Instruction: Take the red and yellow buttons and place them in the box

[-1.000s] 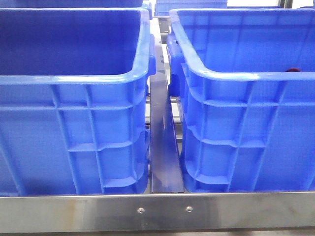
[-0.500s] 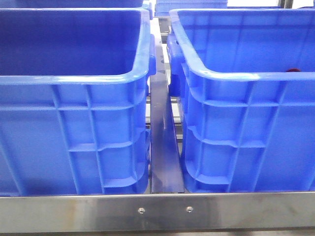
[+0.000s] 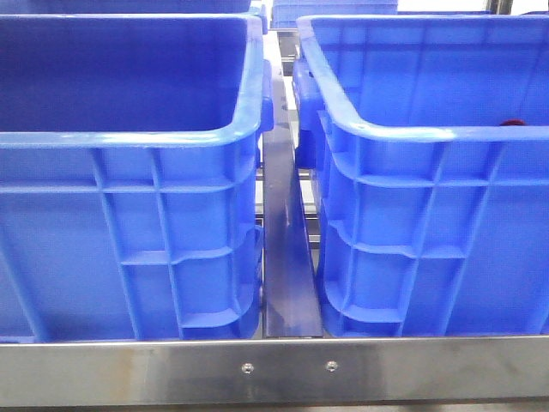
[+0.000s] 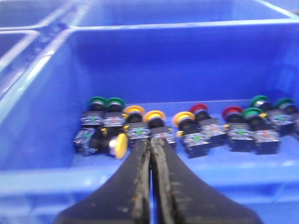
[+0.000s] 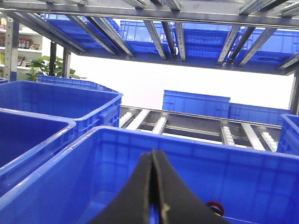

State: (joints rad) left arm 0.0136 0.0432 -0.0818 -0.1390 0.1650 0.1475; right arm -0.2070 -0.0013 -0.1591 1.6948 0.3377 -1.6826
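Left tool (image 4: 150, 144) closed to the right of sideways-lying yellow button (image 4: 120, 145).

In the front view, two blue crates stand side by side: one on the left (image 3: 129, 215), one on the right (image 3: 437, 215). In the left wrist view, a crate holds push buttons: five green-capped (image 4: 98, 101), four yellow-capped (image 4: 134, 110), two red-capped (image 4: 232, 112).

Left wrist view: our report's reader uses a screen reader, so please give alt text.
A row of push buttons with green, yellow and red caps lies on the floor of a blue crate. The left arm's black tool, fingers together, points at them from nearer the camera.
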